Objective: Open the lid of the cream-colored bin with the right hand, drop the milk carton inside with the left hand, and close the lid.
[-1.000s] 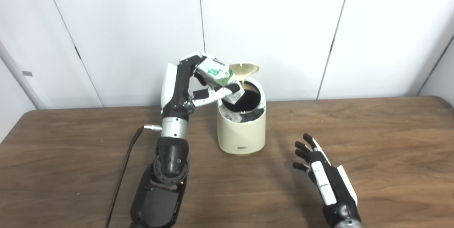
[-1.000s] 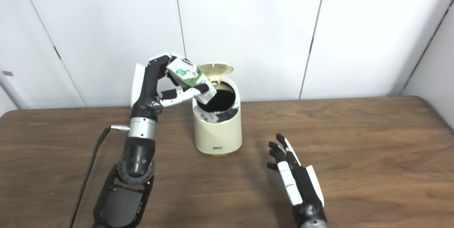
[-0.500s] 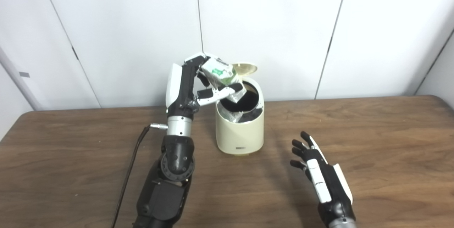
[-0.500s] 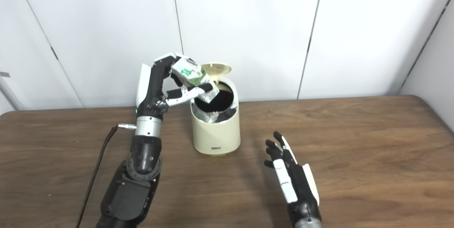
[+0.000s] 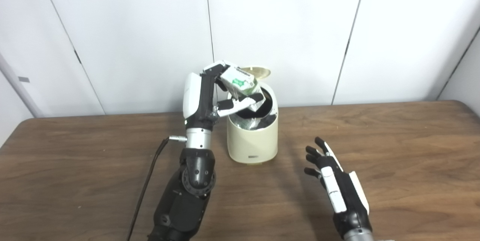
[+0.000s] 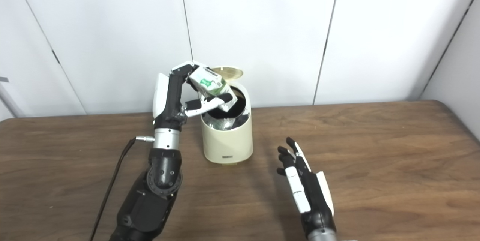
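Observation:
The cream-colored bin [image 5: 252, 139] stands on the brown table at centre, its round lid [image 5: 257, 71] flipped up behind the dark opening. My left hand [image 5: 221, 93] is raised at the bin's left rim, shut on the white and green milk carton [image 5: 241, 83], which tilts down over the opening. The carton's lower end hangs just above the black liner [image 6: 228, 119]. My right hand [image 5: 332, 175] rests low over the table to the right of the bin, open, fingers spread and holding nothing.
A black cable [image 5: 144, 192] runs along the table beside my left forearm. White wall panels [image 5: 285, 27] close off the back edge of the table [image 5: 412, 139], right behind the bin.
My left hand has carried the carton to the right, further over the bin's opening. The right hand has stayed open near the table. The camera has shifted a little.

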Controlling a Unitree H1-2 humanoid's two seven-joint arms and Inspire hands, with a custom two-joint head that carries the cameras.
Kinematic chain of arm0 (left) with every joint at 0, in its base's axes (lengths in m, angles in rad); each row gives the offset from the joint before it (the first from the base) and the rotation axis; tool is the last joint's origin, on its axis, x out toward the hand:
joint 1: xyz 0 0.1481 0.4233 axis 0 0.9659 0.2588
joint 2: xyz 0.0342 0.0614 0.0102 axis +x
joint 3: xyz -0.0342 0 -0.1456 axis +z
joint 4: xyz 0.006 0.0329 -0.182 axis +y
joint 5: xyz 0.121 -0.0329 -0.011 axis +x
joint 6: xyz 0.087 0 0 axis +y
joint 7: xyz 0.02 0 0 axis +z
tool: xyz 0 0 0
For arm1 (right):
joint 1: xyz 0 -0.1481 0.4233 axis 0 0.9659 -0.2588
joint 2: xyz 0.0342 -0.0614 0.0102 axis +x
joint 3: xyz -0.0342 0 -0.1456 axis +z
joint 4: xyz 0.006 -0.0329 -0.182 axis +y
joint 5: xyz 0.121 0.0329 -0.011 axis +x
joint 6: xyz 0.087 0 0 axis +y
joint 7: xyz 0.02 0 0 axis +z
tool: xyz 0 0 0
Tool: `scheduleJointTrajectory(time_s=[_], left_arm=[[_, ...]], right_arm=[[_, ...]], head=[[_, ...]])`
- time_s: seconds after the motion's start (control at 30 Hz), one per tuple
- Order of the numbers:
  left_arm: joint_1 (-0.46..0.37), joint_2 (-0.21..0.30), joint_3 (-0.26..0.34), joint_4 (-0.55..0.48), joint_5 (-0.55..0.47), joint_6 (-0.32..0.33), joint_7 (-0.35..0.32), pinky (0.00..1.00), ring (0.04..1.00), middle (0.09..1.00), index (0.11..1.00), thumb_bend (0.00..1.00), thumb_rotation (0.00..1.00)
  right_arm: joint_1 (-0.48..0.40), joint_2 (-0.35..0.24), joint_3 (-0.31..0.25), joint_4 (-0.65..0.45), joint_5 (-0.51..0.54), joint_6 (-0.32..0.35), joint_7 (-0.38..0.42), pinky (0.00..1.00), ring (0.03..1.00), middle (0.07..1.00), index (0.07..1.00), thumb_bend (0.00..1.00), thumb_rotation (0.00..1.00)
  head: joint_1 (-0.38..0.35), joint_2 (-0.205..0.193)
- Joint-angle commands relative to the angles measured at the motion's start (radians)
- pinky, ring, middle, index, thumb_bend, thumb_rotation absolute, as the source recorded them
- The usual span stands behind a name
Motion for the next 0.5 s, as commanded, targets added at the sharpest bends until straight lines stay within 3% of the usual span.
scheduleJointTrajectory(time_s=[0.0,0.47], left_arm=[[-0.069,-0.003,-0.012,-0.014,0.04,-0.064,0.062,0.36,0.413,0.505,0.501,0.48,0.0],[-0.075,0.057,-0.144,0.037,0.084,-0.089,0.269,0.35,0.408,0.498,0.511,0.48,0.0]], right_arm=[[-0.023,0.004,-0.002,-0.038,0.007,-0.024,0.0,0.8,0.89,0.889,0.949,0.48,0.96],[-0.025,-0.009,0.002,-0.042,-0.015,-0.014,0.006,0.78,0.875,0.88,0.945,0.53,0.99]], head=[[-0.001,0.001],[0.004,-0.002]])
